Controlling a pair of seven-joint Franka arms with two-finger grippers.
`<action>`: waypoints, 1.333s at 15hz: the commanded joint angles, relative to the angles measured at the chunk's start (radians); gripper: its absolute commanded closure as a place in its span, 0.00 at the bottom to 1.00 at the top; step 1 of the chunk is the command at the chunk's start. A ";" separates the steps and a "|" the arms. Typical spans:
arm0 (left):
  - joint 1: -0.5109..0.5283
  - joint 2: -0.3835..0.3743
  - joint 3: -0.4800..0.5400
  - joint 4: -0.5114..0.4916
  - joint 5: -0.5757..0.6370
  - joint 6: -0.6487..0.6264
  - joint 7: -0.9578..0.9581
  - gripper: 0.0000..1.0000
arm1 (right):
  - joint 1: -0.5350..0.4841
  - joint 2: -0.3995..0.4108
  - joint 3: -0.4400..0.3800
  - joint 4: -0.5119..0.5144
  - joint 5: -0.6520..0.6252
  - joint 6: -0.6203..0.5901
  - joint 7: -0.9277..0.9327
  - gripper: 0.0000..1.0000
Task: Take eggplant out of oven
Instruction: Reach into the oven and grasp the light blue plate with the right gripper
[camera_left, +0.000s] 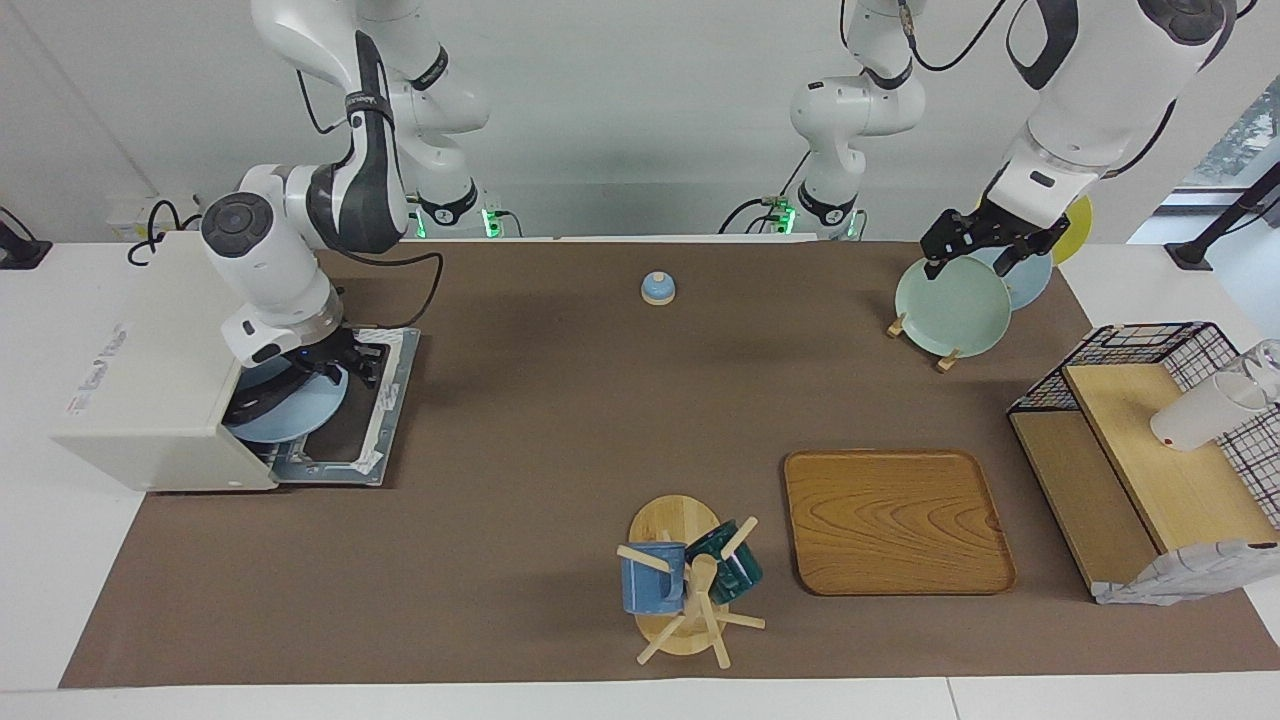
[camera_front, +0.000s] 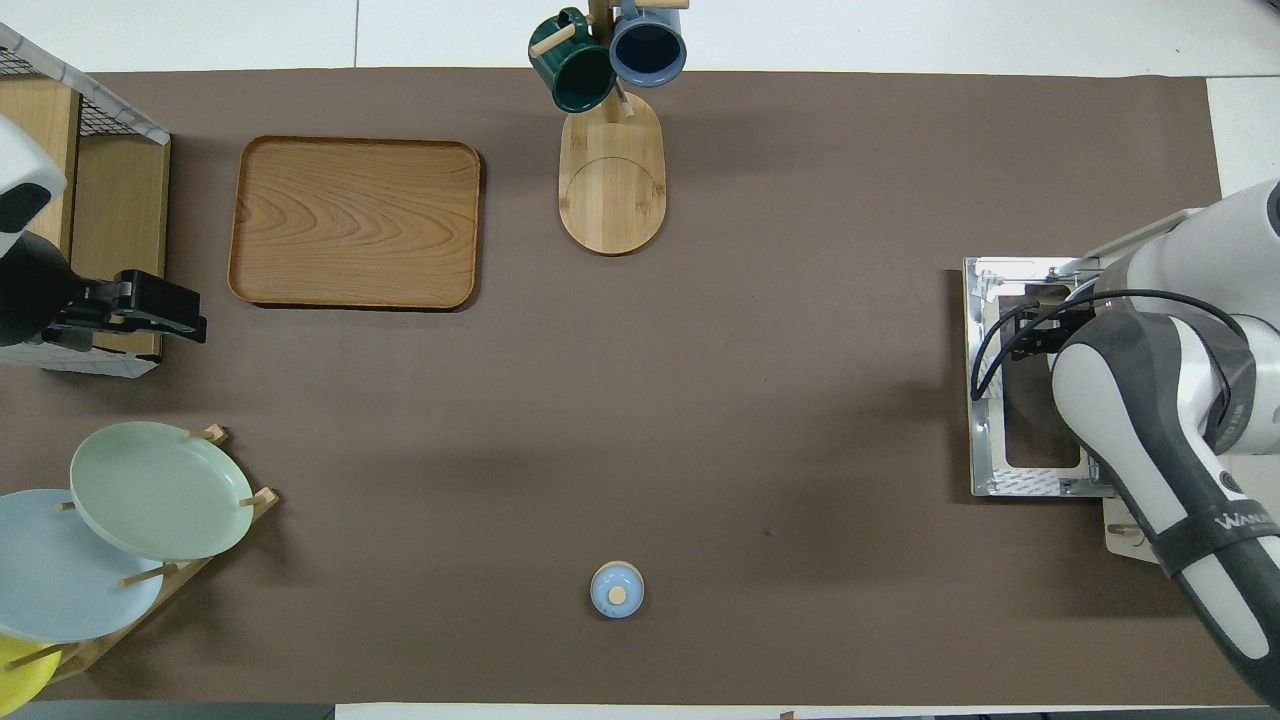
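While lying curved along a round pale-blue ceramic plate (camera_left: 300, 420) in the mouth of the boxy off-white toaster oven (camera_left: 150, 400), at the tabletop's edge by the right arm's end, slim dark purple-black eggplant (camera_left: 262, 402) not yet lifted out. Oven's glass drop-down door (camera_left: 390, 385) folded flat open on the tabletop (camera_left: 560, 450). Right tool (camera_left: 338, 362) poised over the plate's rim at the oven opening; wide or narrow, cannot tell. Probably the reach-in step. To do it well: come in low beneath the oven's top, straddle the eggplant across its thin middle, close gently on it and not on the plate, then draw straight out over the door. Beware rolling on the slick plate. Left tool (camera_left: 985, 243) waiting over a mint-green plate (camera_left: 950, 310) racked near the corner at the left arm's end; fully open.
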 joint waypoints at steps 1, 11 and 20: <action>0.013 -0.014 -0.010 -0.002 0.015 -0.011 0.008 0.00 | -0.024 -0.029 0.009 -0.056 -0.010 0.042 -0.040 0.49; 0.013 -0.014 -0.010 -0.002 0.015 -0.012 0.007 0.00 | -0.040 -0.053 0.008 -0.141 -0.010 0.139 -0.169 0.86; 0.013 -0.014 -0.009 -0.002 0.015 -0.015 0.007 0.00 | 0.124 -0.049 0.014 -0.081 -0.074 0.050 -0.124 1.00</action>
